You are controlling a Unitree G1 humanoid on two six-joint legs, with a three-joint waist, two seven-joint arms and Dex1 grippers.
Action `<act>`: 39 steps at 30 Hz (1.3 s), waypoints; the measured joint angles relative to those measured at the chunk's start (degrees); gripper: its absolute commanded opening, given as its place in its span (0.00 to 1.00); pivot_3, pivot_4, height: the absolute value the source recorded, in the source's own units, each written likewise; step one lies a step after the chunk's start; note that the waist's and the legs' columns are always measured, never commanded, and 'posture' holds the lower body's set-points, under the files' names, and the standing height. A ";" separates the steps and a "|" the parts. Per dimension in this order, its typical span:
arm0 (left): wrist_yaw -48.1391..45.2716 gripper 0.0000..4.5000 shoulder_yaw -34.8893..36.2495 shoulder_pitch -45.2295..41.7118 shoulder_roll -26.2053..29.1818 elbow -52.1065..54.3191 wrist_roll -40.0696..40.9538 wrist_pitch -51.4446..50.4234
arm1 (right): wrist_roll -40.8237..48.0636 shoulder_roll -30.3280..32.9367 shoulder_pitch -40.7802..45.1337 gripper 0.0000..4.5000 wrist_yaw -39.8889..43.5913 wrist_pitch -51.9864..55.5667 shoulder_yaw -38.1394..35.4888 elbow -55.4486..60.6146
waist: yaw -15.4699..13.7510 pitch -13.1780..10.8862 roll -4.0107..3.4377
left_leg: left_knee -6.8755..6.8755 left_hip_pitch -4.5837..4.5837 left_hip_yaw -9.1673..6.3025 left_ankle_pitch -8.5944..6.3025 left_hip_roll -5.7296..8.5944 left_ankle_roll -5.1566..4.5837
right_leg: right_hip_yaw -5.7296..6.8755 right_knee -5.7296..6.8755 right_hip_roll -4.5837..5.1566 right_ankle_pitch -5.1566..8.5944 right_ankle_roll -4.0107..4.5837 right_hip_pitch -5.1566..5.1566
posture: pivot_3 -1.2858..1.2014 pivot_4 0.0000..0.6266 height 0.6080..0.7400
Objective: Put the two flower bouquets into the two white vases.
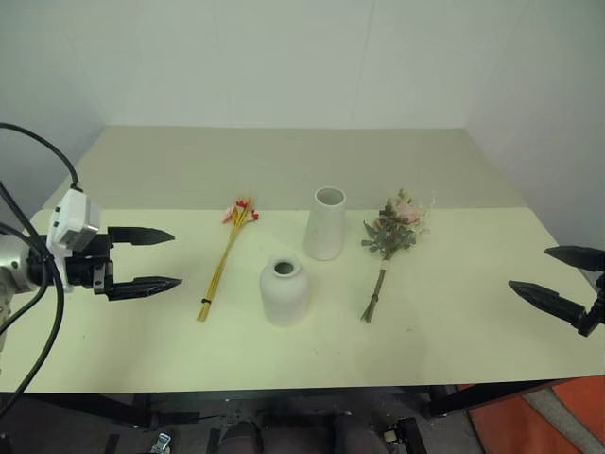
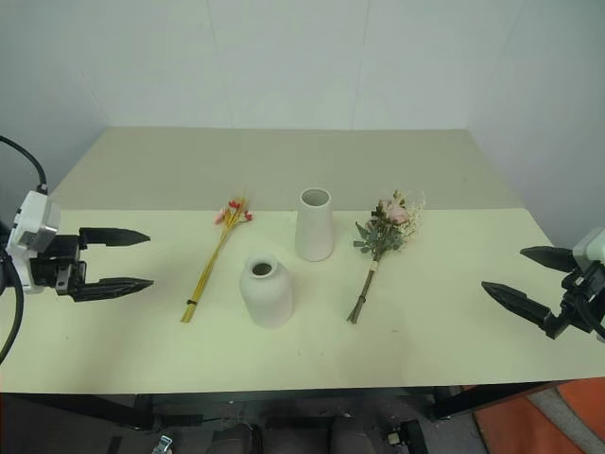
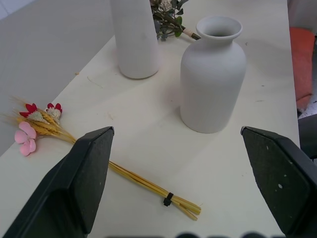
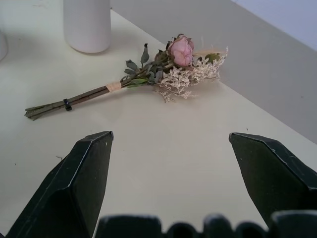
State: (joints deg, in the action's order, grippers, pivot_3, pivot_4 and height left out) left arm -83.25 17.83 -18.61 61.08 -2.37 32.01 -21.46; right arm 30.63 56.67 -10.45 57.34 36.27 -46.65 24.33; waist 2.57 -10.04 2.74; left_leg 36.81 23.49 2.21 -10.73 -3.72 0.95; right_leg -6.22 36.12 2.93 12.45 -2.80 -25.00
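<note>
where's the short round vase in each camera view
Left eye view: short round vase sits low centre, nearer the camera than the tall vase.
Right eye view: low centre, left of the middle.
Left wrist view: right of centre, upright.
Right wrist view: only a sliver at the left edge, uncertain.
Shared landmark: the tall vase beside it.

Left gripper [image 1: 159, 259] has two black tapered fingers on a white wrist block [image 1: 72, 220], black cables [image 1: 38, 284] looping behind. Right gripper [image 1: 560, 277] has matching black pointed fingers.
</note>
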 measured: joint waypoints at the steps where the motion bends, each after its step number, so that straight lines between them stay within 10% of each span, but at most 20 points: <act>1: 0.00 0.99 0.00 0.00 0.00 -0.03 0.00 0.01 | 0.00 0.00 0.01 0.98 0.02 0.00 0.00 -0.04 | -0.01 0.00 0.00 | 0.00 0.00 0.00 0.00 0.00 0.00 | 0.00 0.00 0.00 0.00 0.00 0.00 | 0.52 0.24 1.00; 18: -0.27 0.99 0.12 0.07 -0.06 -0.75 0.44 0.15 | 1.15 0.10 1.19 0.98 -2.29 4.08 0.73 0.81 | 0.15 0.00 0.00 | 0.00 -0.01 0.00 0.00 0.00 0.00 | -0.01 0.02 0.00 -0.01 0.00 0.00 | 0.52 0.24 1.00; 23: -0.84 0.99 0.03 -1.50 -0.34 -0.30 1.36 0.18 | 6.09 7.18 12.05 0.98 -9.74 17.80 12.94 7.67 | 0.90 -0.01 -0.01 | 0.00 -0.10 -0.01 0.00 -0.04 0.00 | -0.02 0.13 -0.03 -0.02 0.02 -0.01 | 0.52 0.24 1.00; 28: -2.34 0.99 -3.21 -5.83 -1.56 -0.47 1.28 1.82 | 4.66 -10.11 42.04 0.98 -30.05 47.38 30.40 2.95 | 1.77 0.09 0.22 | 0.08 -0.08 -0.20 0.01 -0.10 0.00 | -0.35 -0.02 -0.41 -0.29 0.23 0.03 | 0.52 0.24 1.00; 39: -4.97 0.99 -7.23 -10.52 -3.09 -4.00 -0.92 5.52 | 2.10 -26.24 49.98 0.98 -48.18 55.77 36.55 -11.84 | 0.73 0.09 0.17 | 0.04 1.13 -0.35 -0.04 -0.10 -0.10 | -0.22 0.12 -0.48 -0.42 0.19 -1.00 | 0.52 0.24 1.00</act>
State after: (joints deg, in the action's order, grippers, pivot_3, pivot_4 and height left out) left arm -88.23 10.60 -29.13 57.99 -6.37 31.08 -15.94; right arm 32.73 30.43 39.52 9.16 92.04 -10.10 12.49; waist 3.30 -9.94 2.91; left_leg 36.85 24.62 1.86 -10.77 -3.82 0.85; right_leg -6.44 36.24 2.46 12.03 -2.60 -26.00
